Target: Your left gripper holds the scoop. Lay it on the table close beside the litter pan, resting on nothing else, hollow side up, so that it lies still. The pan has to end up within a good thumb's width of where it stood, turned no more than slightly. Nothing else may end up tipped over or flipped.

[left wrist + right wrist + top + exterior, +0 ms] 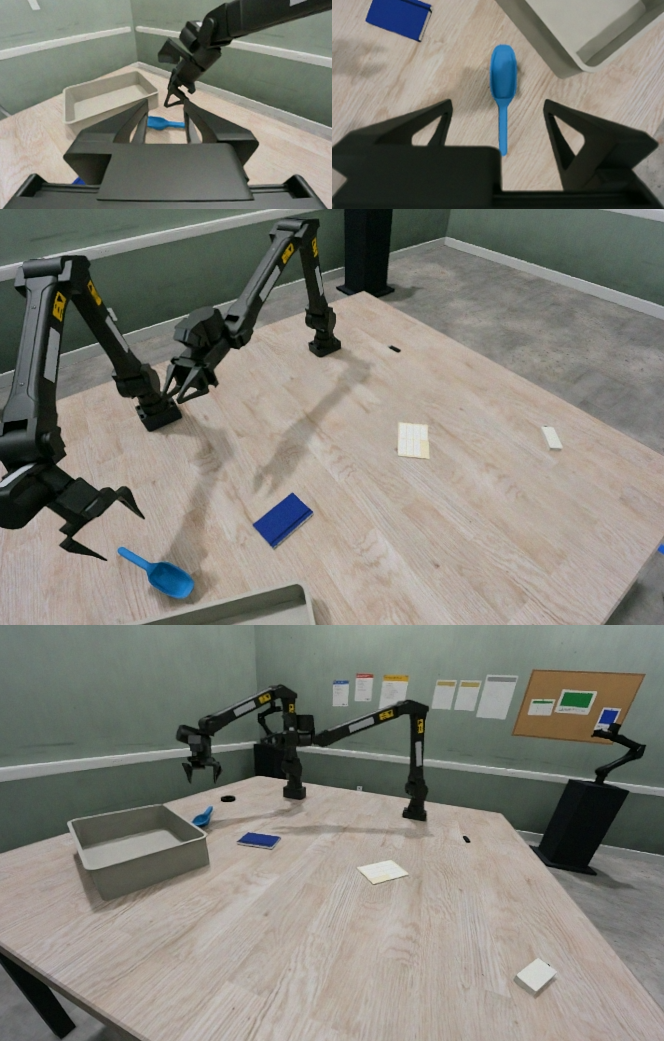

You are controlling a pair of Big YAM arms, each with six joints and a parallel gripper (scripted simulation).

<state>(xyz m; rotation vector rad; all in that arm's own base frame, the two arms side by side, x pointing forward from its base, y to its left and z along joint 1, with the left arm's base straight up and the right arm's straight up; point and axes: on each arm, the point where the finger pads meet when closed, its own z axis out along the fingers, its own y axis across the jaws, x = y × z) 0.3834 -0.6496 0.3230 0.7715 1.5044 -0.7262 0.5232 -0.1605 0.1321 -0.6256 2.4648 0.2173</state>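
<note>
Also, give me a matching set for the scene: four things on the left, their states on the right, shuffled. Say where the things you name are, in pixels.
1. Blue plastic scoop (171, 581) (202, 819) (159, 123) (504, 76)
2. Dark blue notebook (282, 519) (259, 840) (78, 181) (399, 19)
3. Grey rectangular litter pan (225, 607) (155, 875) (109, 95) (556, 56)
4. Black right gripper (125, 539) (203, 782) (176, 99) (497, 104)

A. raised above the table, fingers wide apart
B. cover closed, lying flat
C. hollow side up, handle toward the right gripper
D. upright, walls all round, open top

Pairs: 1-C, 2-B, 3-D, 4-A
</note>
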